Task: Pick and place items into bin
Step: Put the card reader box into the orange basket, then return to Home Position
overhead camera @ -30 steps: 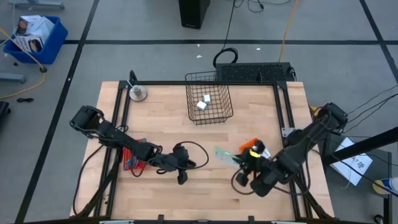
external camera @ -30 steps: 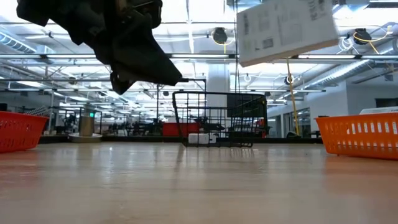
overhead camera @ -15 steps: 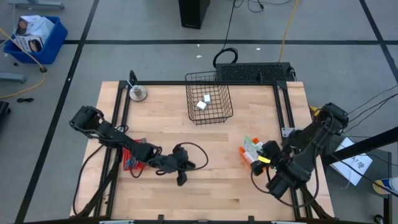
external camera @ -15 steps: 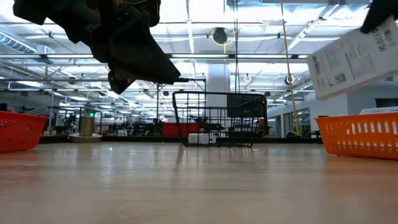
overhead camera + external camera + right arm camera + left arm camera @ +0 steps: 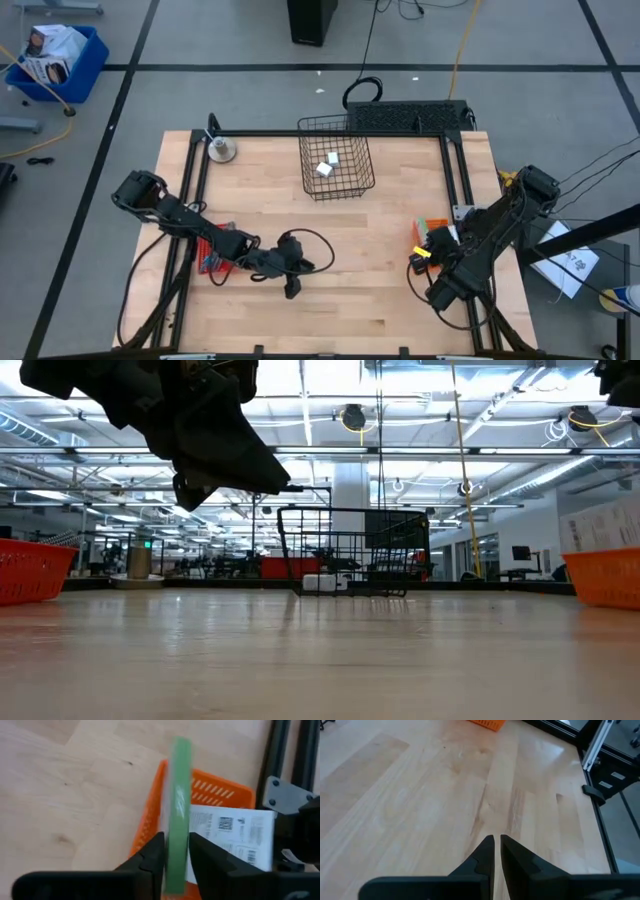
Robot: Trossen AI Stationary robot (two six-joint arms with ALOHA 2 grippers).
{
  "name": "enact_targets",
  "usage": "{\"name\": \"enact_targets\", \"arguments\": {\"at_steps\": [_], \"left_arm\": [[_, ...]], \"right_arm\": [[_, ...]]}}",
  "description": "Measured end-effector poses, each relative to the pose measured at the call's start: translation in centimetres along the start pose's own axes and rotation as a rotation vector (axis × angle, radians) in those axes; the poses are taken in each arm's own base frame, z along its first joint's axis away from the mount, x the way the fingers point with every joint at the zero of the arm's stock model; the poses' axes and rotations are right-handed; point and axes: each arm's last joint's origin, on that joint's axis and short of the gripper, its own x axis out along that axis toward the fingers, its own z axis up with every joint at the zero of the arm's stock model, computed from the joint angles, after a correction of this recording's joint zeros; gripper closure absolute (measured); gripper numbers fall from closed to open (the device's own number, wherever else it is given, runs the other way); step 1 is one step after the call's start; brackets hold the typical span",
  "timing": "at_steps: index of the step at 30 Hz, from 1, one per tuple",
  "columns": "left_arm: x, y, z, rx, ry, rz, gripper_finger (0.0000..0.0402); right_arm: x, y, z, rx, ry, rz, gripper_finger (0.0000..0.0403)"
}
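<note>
Right wrist view: green box (image 5: 177, 805) between right fingers (image 5: 150, 857), above orange bin (image 5: 210, 795).

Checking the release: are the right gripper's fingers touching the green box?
Not touching. The right wrist view shows the green box loose between the opened fingers, above the orange bin.
</note>
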Motion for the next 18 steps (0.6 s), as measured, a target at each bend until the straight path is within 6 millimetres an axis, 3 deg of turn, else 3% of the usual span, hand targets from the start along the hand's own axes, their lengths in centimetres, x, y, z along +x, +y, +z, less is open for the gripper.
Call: {"name": "enact_targets", "arguments": {"at_steps": [9,15,18], "left_arm": [[0.0,0.0,0.1,-0.008,-0.007,0.000,0.0366],[0.0,0.0,0.0,0.010,0.001,0.004,0.0366],[0.0,0.1,-0.2,0.043,0.031,-0.003,0.0366]], "right_arm": [[-0.6,0.5,0.0,-0.053,0.018,0.059,0.0259],[-1.2,0.6,0.2,-0.067,0.024,0.066,0.0257],[-1.8,1.2,0.4,-0.154,-0.048,0.161,0.0262]]}}
